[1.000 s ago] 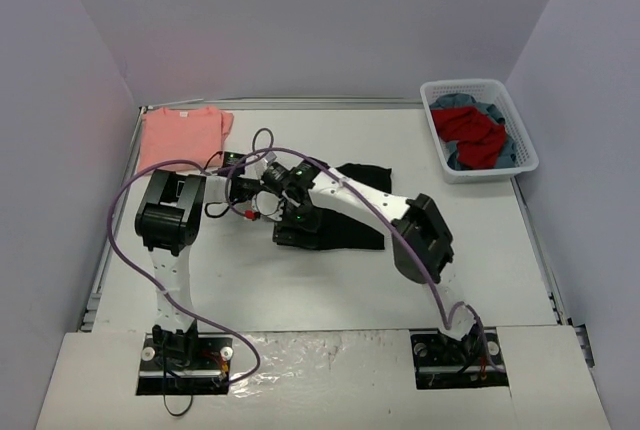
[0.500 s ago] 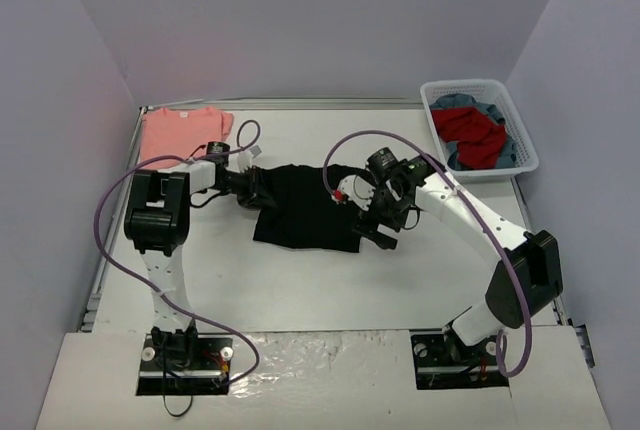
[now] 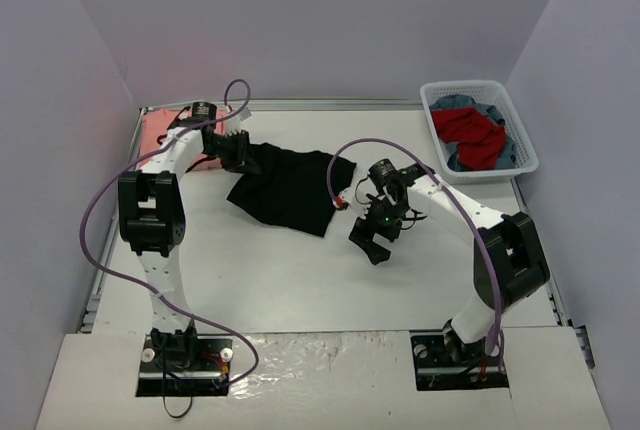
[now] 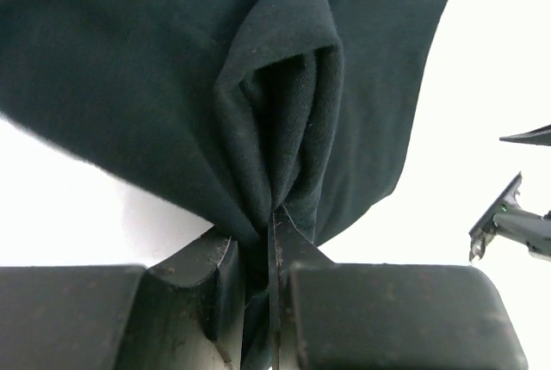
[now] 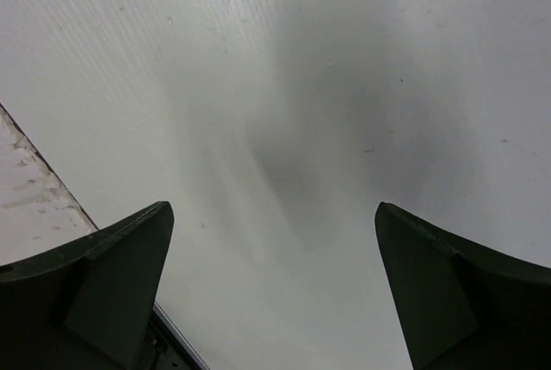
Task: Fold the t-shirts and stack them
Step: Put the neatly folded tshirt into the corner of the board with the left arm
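The black t-shirt (image 3: 290, 188) lies loosely spread on the white table (image 3: 300, 285), left of centre. My left gripper (image 3: 236, 150) is shut on its back-left edge. In the left wrist view a bunched fold of the black t-shirt (image 4: 284, 86) runs down into my pinched left gripper (image 4: 271, 228). The salmon-pink t-shirt (image 3: 153, 137) lies in the back-left corner, mostly hidden behind the left arm. My right gripper (image 3: 370, 240) hangs open just right of the black shirt, apart from it. In its own view the right gripper (image 5: 271, 208) has only bare table between its fingers.
A white basket (image 3: 520, 135) holding red and blue clothes stands at the back right. Grey walls close the table on three sides. The right gripper's fingertips (image 4: 508, 215) show at the right edge of the left wrist view.
My left gripper has pulled the black t-shirt toward the back-left corner. My right gripper has moved off the shirt's left part to the right and slightly nearer, and stands wide open.
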You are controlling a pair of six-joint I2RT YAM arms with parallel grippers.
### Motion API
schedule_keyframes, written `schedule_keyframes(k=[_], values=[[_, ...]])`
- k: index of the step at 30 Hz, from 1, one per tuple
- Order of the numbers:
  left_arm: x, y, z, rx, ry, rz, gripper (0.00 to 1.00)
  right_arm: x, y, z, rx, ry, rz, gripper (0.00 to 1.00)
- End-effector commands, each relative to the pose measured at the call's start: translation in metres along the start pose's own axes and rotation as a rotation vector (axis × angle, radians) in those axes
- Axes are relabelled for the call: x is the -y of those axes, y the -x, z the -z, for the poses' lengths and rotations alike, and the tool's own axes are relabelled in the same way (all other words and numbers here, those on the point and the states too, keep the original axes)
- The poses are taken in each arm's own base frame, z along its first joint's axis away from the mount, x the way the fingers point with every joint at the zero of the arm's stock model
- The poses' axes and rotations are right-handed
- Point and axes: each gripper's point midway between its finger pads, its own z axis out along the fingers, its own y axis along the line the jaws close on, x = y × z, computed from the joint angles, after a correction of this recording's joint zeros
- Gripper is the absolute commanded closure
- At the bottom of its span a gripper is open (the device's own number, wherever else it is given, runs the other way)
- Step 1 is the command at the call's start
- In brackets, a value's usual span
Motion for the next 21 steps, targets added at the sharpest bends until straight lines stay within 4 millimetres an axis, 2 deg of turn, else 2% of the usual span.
schedule_keyframes(k=[1, 2, 4, 6, 7, 8, 9, 11, 12, 15, 16, 18, 19, 21], values=[[0.007, 0.028, 0.027, 0.050, 0.077, -0.048, 0.98, -0.012, -0.005, -0.008, 0.018, 0.087, -0.001, 0.00], [0.009, 0.041, 0.031, 0.078, 0.095, -0.061, 0.98, -0.014, -0.006, -0.010, 0.018, 0.101, -0.005, 0.00], [-0.002, 0.050, 0.033, 0.088, 0.158, -0.066, 0.98, -0.018, -0.010, -0.017, 0.008, 0.129, -0.013, 0.00], [-0.001, 0.067, 0.044, 0.116, 0.207, -0.088, 0.98, -0.018, -0.013, -0.023, -0.006, 0.142, -0.024, 0.00], [-0.010, 0.071, 0.044, 0.116, 0.251, -0.085, 0.98, -0.018, -0.014, -0.024, -0.011, 0.146, -0.028, 0.00], [-0.011, 0.075, 0.048, 0.122, 0.274, -0.089, 0.98, -0.018, -0.015, -0.026, -0.017, 0.149, -0.031, 0.00], [-0.010, 0.088, 0.053, 0.151, 0.290, -0.112, 0.98, -0.018, -0.016, -0.028, -0.025, 0.151, -0.035, 0.00], [-0.012, 0.096, 0.060, 0.165, 0.323, -0.113, 0.98, -0.018, -0.018, -0.030, -0.032, 0.153, -0.038, 0.00], [-0.011, 0.108, 0.064, 0.190, 0.338, -0.131, 0.98, -0.018, -0.018, -0.030, -0.033, 0.153, -0.039, 0.00], [-0.022, 0.115, 0.072, 0.188, 0.412, -0.145, 0.98, -0.017, -0.019, -0.030, -0.034, 0.147, -0.040, 0.00], [-0.019, 0.124, 0.079, 0.212, 0.425, -0.173, 0.98, -0.016, -0.019, -0.030, -0.034, 0.147, -0.040, 0.00], [-0.029, 0.127, 0.085, 0.207, 0.486, -0.181, 0.98, -0.016, -0.020, -0.030, -0.035, 0.145, -0.045, 0.00], [-0.026, 0.136, 0.094, 0.230, 0.510, -0.213, 0.98, -0.015, -0.020, -0.030, -0.033, 0.145, -0.048, 0.00], [-0.031, 0.139, 0.103, 0.238, 0.556, -0.221, 0.98, -0.014, -0.021, -0.031, -0.036, 0.143, -0.049, 0.00]])
